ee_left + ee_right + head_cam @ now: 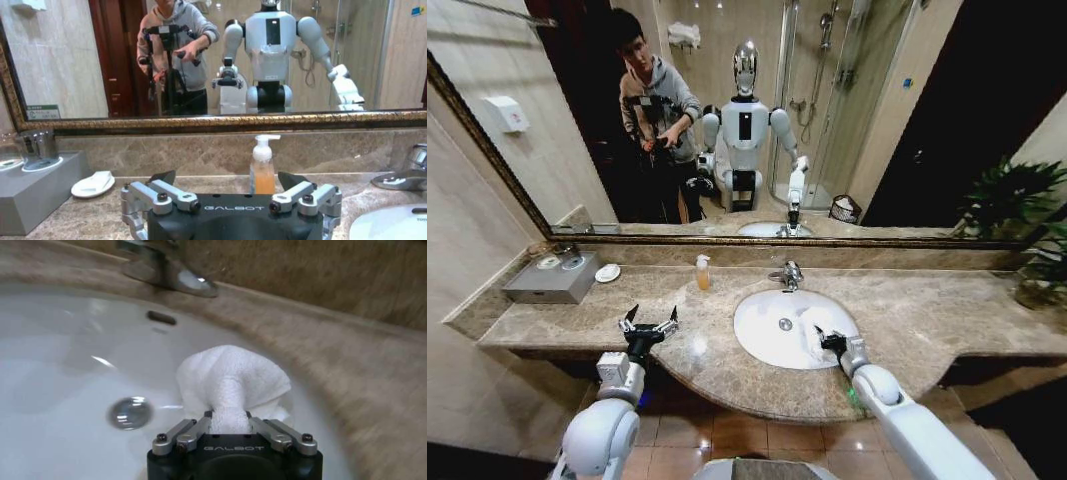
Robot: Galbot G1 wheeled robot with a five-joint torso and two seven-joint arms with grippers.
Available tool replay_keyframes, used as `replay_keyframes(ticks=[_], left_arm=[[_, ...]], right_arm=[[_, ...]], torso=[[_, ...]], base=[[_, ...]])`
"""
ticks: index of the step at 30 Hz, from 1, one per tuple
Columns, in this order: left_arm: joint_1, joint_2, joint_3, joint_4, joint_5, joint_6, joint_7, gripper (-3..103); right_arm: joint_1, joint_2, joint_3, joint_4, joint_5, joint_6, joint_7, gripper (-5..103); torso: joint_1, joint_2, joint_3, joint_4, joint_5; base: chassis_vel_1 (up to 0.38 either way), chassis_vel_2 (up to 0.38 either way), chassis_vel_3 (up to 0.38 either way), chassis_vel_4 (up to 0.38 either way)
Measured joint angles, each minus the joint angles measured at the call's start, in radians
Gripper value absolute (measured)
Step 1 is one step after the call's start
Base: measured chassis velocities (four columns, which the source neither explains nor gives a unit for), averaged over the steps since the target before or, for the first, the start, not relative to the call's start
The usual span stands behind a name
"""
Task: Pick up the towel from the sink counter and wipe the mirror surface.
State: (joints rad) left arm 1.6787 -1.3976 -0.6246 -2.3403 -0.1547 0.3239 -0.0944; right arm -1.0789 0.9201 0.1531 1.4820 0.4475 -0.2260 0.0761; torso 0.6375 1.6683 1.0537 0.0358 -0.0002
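The small white towel (231, 379) is bunched over the right inner side of the white basin (60, 365), close to its rim. My right gripper (229, 419) is shut on its near end; in the head view the right gripper (828, 340) holds the towel (812, 337) just above the basin (767, 320). My left gripper (649, 324) hovers open over the sink counter (907, 315), left of the basin, with nothing between its fingers; the left gripper (227, 179) faces the mirror (80, 60). The mirror (897, 110) spans the wall behind the counter.
A chrome tap (789, 274) stands behind the basin. A soap bottle (702, 272), a white soap dish (608, 272) and a grey tray with cups (552, 280) sit at the back left. A potted plant (1027, 240) fills the right end. The drain (130, 412) lies beside the towel.
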Motion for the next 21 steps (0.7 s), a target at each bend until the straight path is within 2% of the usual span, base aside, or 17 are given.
replay_keyframes(ticks=[3,7,8,9,10,13,16,17,18,19,20,21], left_arm=[[0.0,0.0,0.0,0.0,0.0,0.0,0.0,100],[0.0,0.0,0.0,0.0,0.0,0.0,0.0,100],[0.0,0.0,0.0,0.0,0.0,0.0,0.0,100],[0.0,0.0,0.0,0.0,0.0,0.0,0.0,100],[0.0,0.0,0.0,0.0,0.0,0.0,0.0,100],[0.0,0.0,0.0,0.0,0.0,0.0,0.0,100],[0.0,0.0,0.0,0.0,0.0,0.0,0.0,100],[0.0,0.001,0.0,0.0,0.0,0.0,0.0,100],[0.0,0.001,0.0,0.0,0.0,0.0,0.0,100],[0.0,0.0,0.001,0.0,0.0,0.0,0.0,100],[0.0,0.0,0.0,0.0,0.0,0.0,0.0,100],[0.0,0.0,0.0,0.0,0.0,0.0,0.0,100]], right_arm=[[0.046,-0.008,-0.041,-0.059,-0.089,0.012,-0.025,13],[0.067,0.033,-0.084,-0.097,-0.121,0.019,-0.042,13],[0.072,0.06,-0.086,-0.109,-0.135,0.029,-0.047,13],[0.075,0.088,-0.087,-0.118,-0.148,0.035,-0.054,13],[0.075,0.088,-0.087,-0.118,-0.148,0.035,-0.054,13],[0.094,0.153,-0.095,-0.133,-0.147,0.034,-0.058,13],[0.109,0.175,-0.095,-0.136,-0.12,0.021,-0.047,13],[0.126,0.184,-0.11,-0.121,-0.077,-0.009,-0.03,13],[0.126,0.184,-0.11,-0.121,-0.077,-0.009,-0.03,13],[0.15,0.177,-0.184,-0.1,-0.03,-0.035,-0.016,13],[0.183,0.155,-0.249,-0.08,0.037,-0.071,-0.003,13],[0.183,0.155,-0.249,-0.08,0.037,-0.071,-0.003,13]], torso=[[0.0,0.0,0.0,0.0,-0.0001],[0.0,0.0,0.0,-0.0004,0.0],[0.0,0.0,-0.001,-0.0002,-0.0032],[0.0,0.001,-0.001,-0.0005,-0.004],[0.0,0.001,-0.001,-0.0005,-0.004],[-0.001,0.002,-0.002,-0.0007,-0.0043],[-0.001,0.001,-0.001,-0.0014,-0.0042],[-0.001,0.0,0.0,-0.0013,0.0025],[-0.001,0.0,0.0,-0.0013,0.0025],[0.0,-0.001,0.001,-0.0003,0.0028],[0.0,-0.001,0.002,0.002,0.0068],[0.0,-0.001,0.002,0.002,0.0068]], base=[[0.0,0.0,0.0,0.0],[0.0,0.0,0.0,0.0],[0.0,0.0,0.0,0.0],[0.0,0.0,0.0,0.0],[0.0,0.0,0.0,0.0],[0.0,0.0,0.0,0.0],[-0.002,-0.019,-0.01,0.005],[-0.046,-0.056,-0.003,0.004],[-0.046,-0.056,-0.003,0.004],[0.0,0.0,0.0,0.0],[0.0,0.0,0.0,0.0],[0.0,0.0,0.0,0.0]])
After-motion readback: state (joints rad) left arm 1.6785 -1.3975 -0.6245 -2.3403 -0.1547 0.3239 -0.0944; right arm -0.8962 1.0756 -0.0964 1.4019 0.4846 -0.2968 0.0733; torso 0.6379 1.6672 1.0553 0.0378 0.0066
